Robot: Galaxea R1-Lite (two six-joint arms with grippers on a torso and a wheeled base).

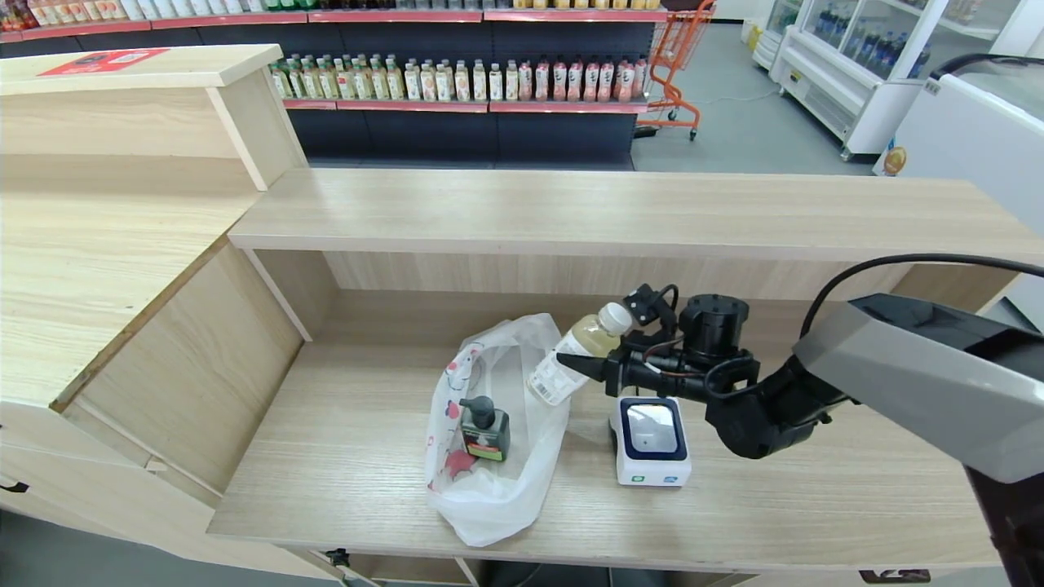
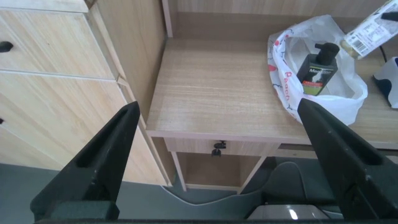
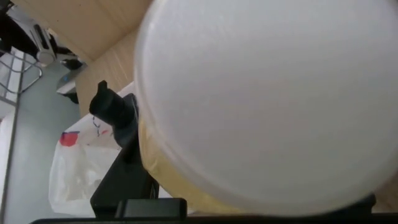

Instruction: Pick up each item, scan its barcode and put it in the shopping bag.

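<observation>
The right claw [image 1: 589,364] pinches a drink bottle [image 1: 557,377] around its middle and holds it in the air above the worktop [image 1: 342,456]. The bottle holds pale yellow liquid and has a white cap [image 3: 267,99]. It is tilted, with the cap pointing up and to the robot's right and the base pointing down and to its left.

The base hangs just over the right rim of a white plastic shopping bag [image 1: 489,497]. The bag lies open on the worktop with a dark pump bottle [image 1: 484,430] inside. The bag's mouth therefore lies down and to the left of the claw, roughly along the bottle's long axis, and the right arm is by far the nearer.

A barcode scanner [image 1: 650,439] sits on the worktop just right of the bag, beneath the claw's wrist, with its window facing up. A short move left and down would likely bring the bottle in, though the pump bottle takes part of the room.

A broad stretch of worktop lies between the bag and the wooden side wall. The left claw [image 2: 224,162] is spread wide and holds nothing, off the worktop's front left corner and well apart from the bag.
</observation>
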